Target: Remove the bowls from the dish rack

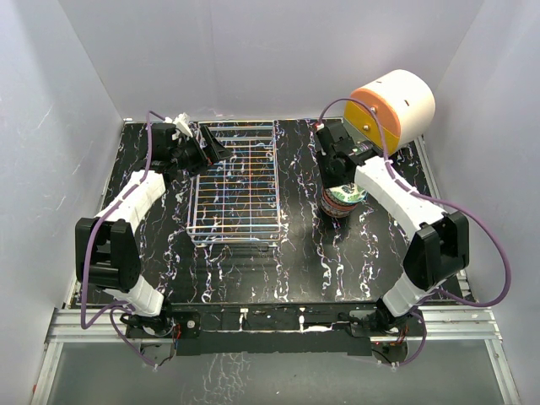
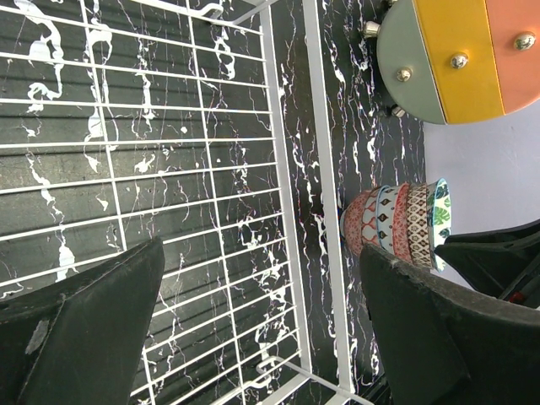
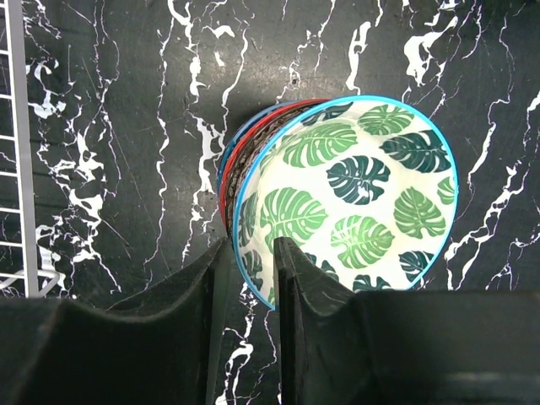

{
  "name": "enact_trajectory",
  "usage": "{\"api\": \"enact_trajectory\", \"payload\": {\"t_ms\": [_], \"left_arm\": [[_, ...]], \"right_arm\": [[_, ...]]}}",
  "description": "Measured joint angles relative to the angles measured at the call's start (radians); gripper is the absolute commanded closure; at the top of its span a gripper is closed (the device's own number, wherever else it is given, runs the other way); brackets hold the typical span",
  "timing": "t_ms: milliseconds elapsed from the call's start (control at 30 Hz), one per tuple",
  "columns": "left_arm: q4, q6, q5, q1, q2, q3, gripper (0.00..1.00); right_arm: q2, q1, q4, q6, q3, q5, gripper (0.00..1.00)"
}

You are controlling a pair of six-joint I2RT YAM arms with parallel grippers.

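Note:
Several patterned bowls [image 1: 342, 201] stand nested in one stack on the black marble table, right of the dish rack [image 1: 236, 186]. The top bowl [image 3: 354, 194] has a green-leaf inside and a blue rim. My right gripper [image 3: 251, 261] straddles that rim, one finger outside and one inside, jaws slightly apart and not pressing it. The wire rack [image 2: 287, 169] holds no bowls. My left gripper [image 2: 261, 321] hangs wide open over the rack's edge with nothing between its fingers. The stack [image 2: 396, 221] also shows in the left wrist view beyond the rack.
A white-and-orange cylindrical drawer unit [image 1: 392, 103] stands at the back right, close behind the stack, and its knobbed front [image 2: 456, 59] faces the rack. A corner of the rack [image 3: 17, 169] lies left of the stack. White walls enclose the table.

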Motion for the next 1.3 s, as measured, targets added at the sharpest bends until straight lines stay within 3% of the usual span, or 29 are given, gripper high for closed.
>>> {"api": "enact_trajectory", "payload": {"t_ms": [267,467,667,867,1033,1267,1300], "left_arm": [[0.001,0.0,0.003,0.0,0.0,0.0,0.03],[0.0,0.027,-0.033,-0.002,-0.002,0.0,0.03],[-0.014,0.108,-0.183,-0.043,-0.095,-0.03,0.03],[-0.014,0.219,-0.347,-0.069,-0.338,-0.088,0.03],[-0.023,0.264,-0.504,-0.068,-0.459,-0.12,0.03],[-0.072,0.265,-0.603,-0.068,-0.466,-0.203,0.03],[-0.083,0.266,-0.622,-0.068,-0.466,-0.206,0.03]], "right_arm": [[-0.098,0.002,0.08,0.027,-0.042,0.008,0.7],[-0.26,0.002,0.192,0.071,-0.098,-0.113,0.65],[-0.279,0.005,0.287,0.107,-0.14,-0.265,0.6],[-0.294,0.005,0.33,0.129,-0.26,-0.31,0.58],[-0.351,0.005,0.356,0.131,-0.307,-0.295,0.58],[-0.454,0.005,0.446,0.151,-0.367,-0.224,0.58],[-0.463,0.006,0.453,0.156,-0.381,-0.2,0.54]]}}
